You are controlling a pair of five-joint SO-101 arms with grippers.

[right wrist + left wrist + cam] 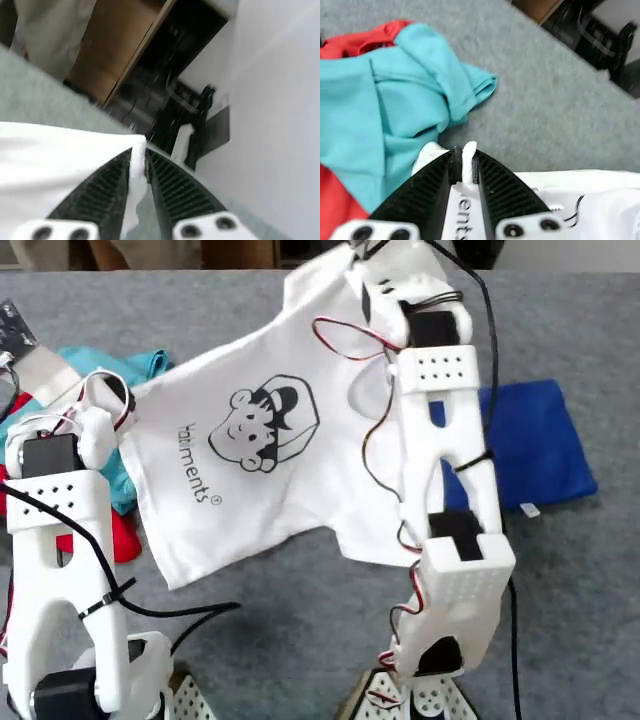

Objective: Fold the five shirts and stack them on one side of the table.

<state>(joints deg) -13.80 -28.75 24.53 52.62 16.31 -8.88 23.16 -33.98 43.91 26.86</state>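
The left gripper is pinching a narrow fold of the white shirt between jaws that are almost closed. The right gripper is doing the same at the opposite edge, so the shirt is hanging stretched between the two grippers with its printed front facing up. I cannot tell whether its lower hem is touching the grey table. I am judging both holds as thin, because only a small edge of cloth is sitting near the fingertips. If the arms are pulling apart too strongly, one corner is likely to slip out and the shirt is going to drop in a heap. Just beyond the left gripper, the teal shirt and the red shirt are lying crumpled, and the white cloth may be landing on them or dragging them when it is being lowered. The folded blue shirt is lying beside the right arm, well behind its gripper, and a wide swing could be disturbing it.
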